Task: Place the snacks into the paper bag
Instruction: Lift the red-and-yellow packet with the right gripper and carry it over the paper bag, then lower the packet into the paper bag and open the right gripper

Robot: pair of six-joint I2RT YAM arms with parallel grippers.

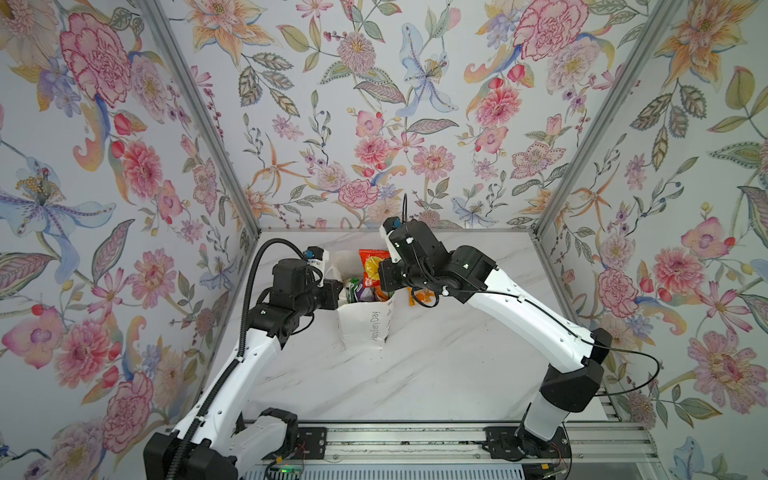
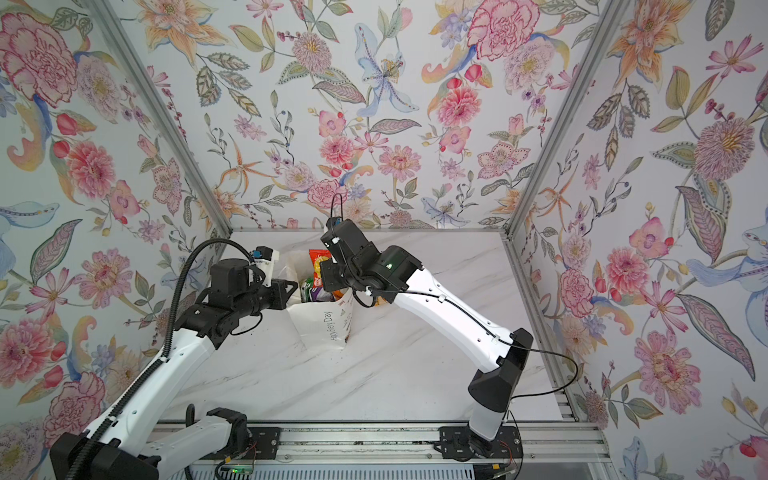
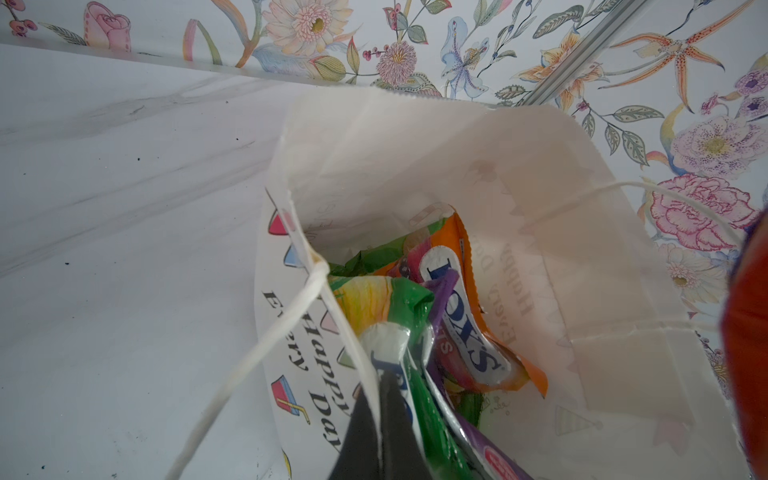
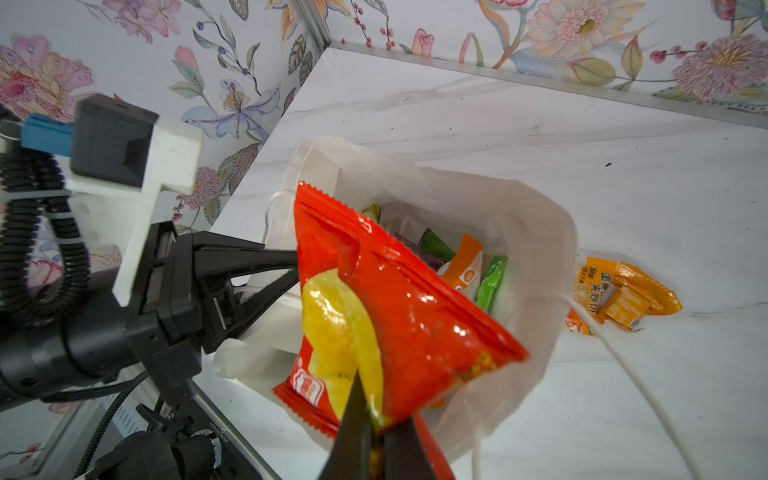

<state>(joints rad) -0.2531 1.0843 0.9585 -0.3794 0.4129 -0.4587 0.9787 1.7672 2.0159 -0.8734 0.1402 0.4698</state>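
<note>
Clamped on a red packet (image 4: 399, 316), the right gripper (image 4: 375, 417) holds it over the paper bag (image 4: 536, 232) printed "Happy Every Day", near the far edge of the tabletop (image 1: 415, 374). The left gripper (image 3: 378, 399) pinches the bag's rim. Fox's packets (image 3: 465, 316) lie inside, and an orange packet (image 4: 623, 295) lies just beside the bag.

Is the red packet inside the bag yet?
Not yet. Right gripper holds red packet over the open paper bag.

A white marble-patterned tabletop (image 1: 415, 374) shows a few dark specks (image 3: 66, 263). Floral wallpaper (image 1: 357, 124) rises on 3 sides of the tabletop, joined by 2 aluminium posts (image 1: 203, 120) at its far corners. A metal rail (image 1: 415, 446) runs along its near edge, with a small green-lit board (image 1: 284, 471) by its near left corner.
</note>
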